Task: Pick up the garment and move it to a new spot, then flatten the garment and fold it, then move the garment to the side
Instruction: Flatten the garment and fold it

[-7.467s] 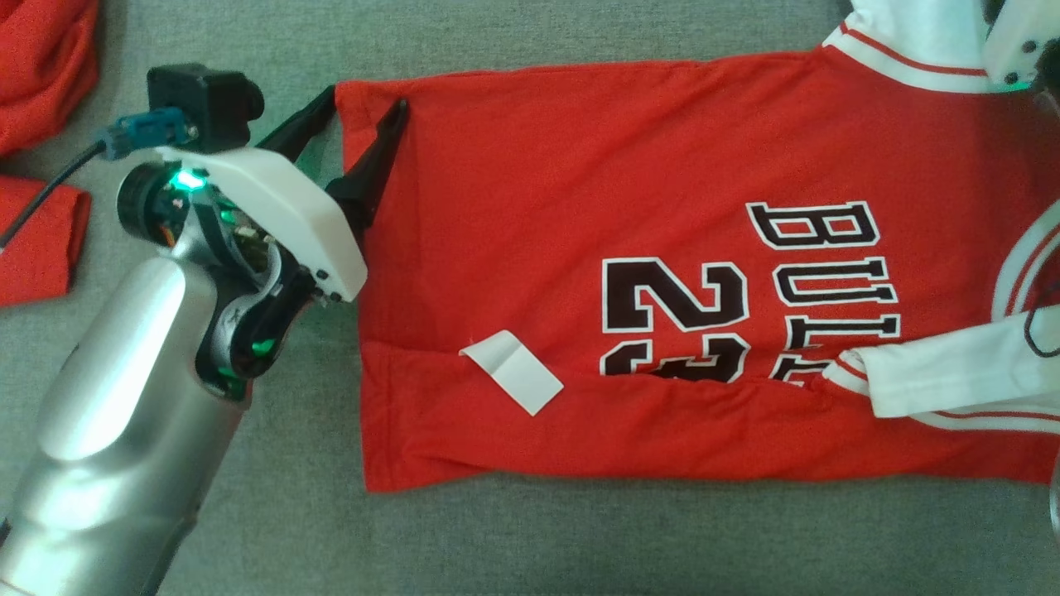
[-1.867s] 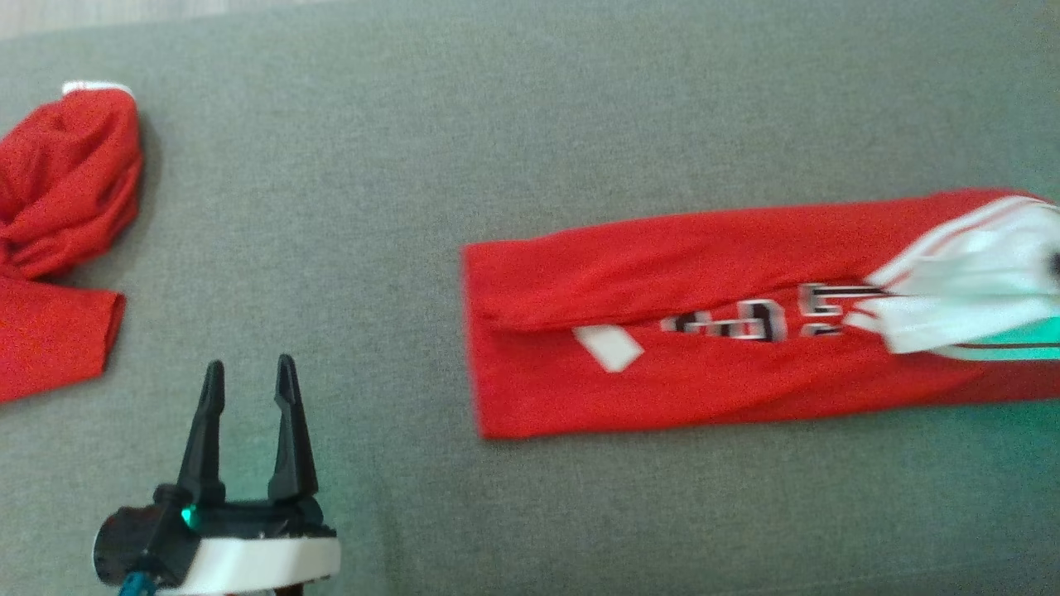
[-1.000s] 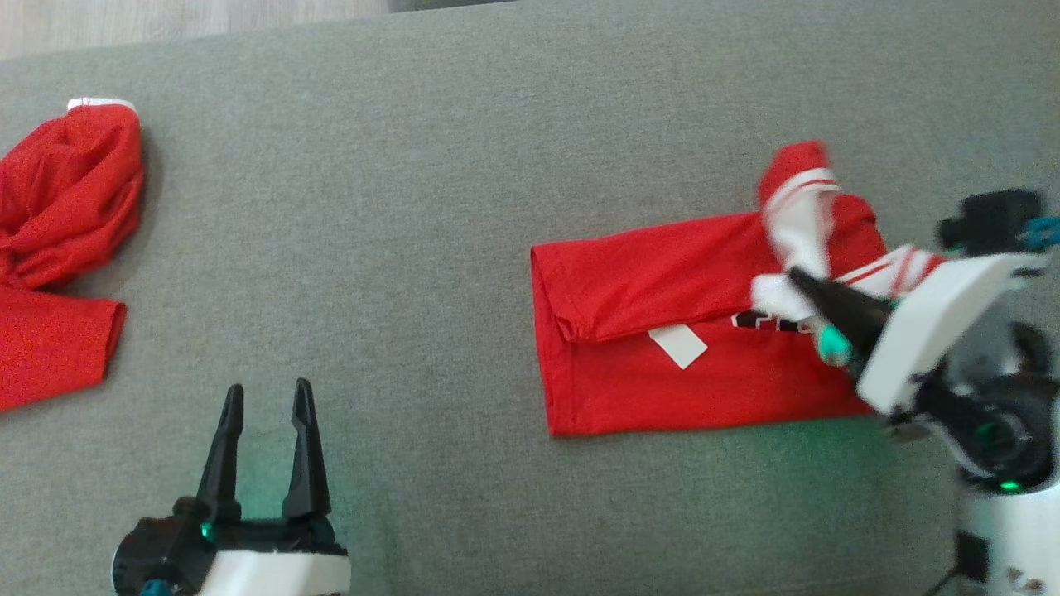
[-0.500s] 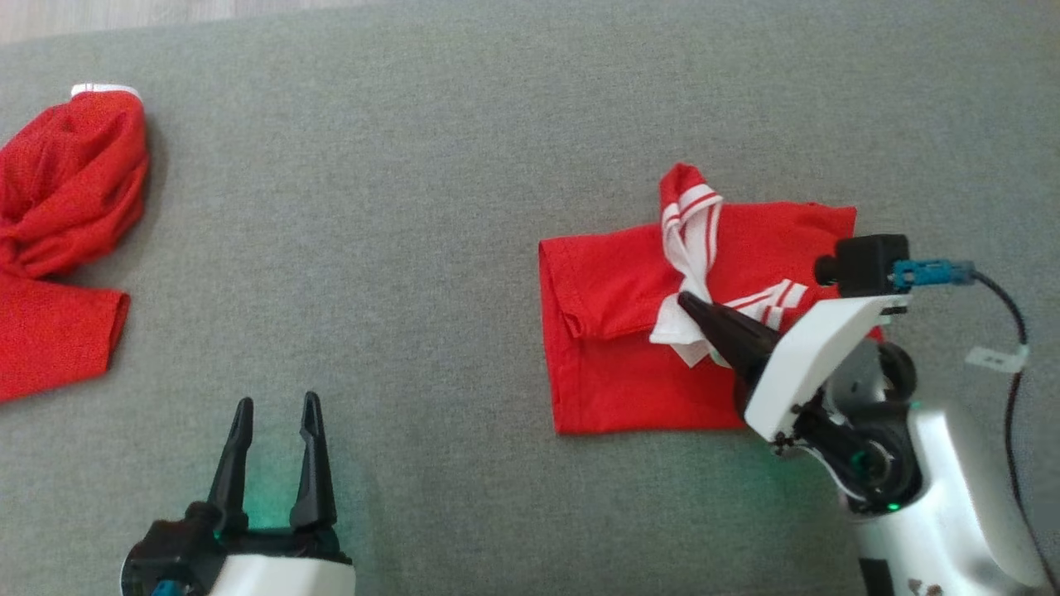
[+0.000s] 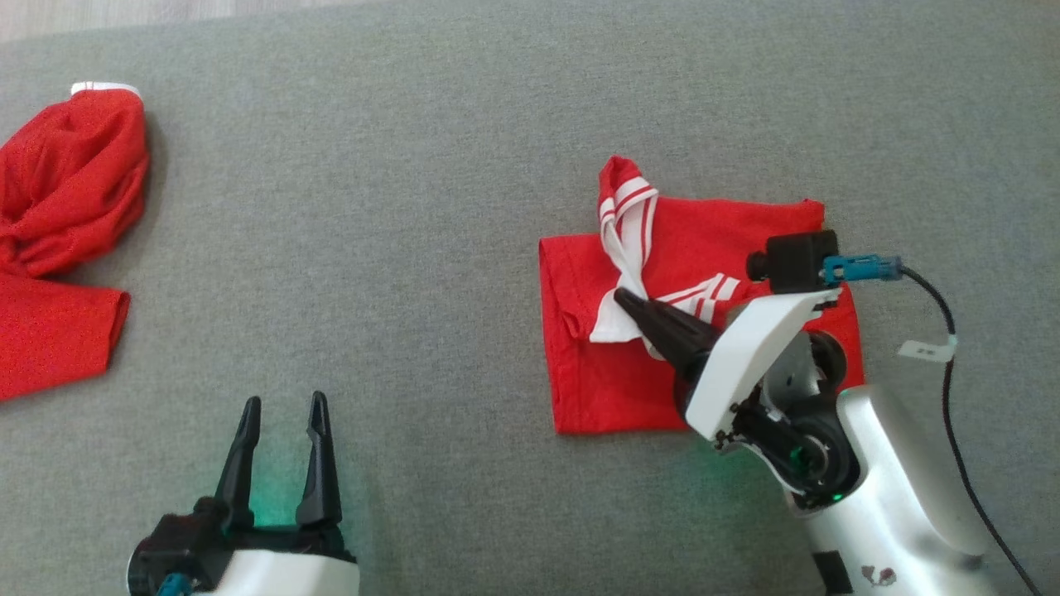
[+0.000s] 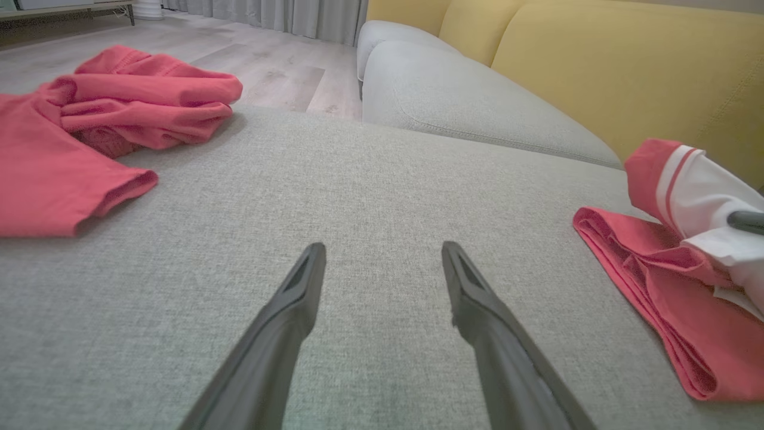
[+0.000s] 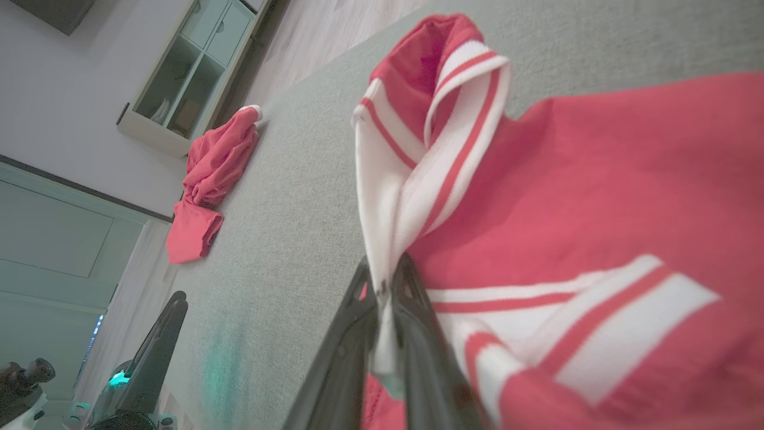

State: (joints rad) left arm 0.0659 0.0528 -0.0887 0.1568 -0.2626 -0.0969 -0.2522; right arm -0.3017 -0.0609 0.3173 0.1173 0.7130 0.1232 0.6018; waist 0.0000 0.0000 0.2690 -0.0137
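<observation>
right claw (image 5: 623, 300) pinches garment (image 5: 613, 389) trim; left claw (image 5: 281, 406) gapes.

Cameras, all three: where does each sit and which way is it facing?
Head view: up on the head, looking down on the grey cushion; left gripper open low left, right gripper shut on the jersey.
Left wrist view: low over the cushion, looking along its open fingers toward the yellow backrest.
Right wrist view: along its shut fingers, close on the jersey's striped trim.
Shared: all three catch the crumpled red garment.
</observation>
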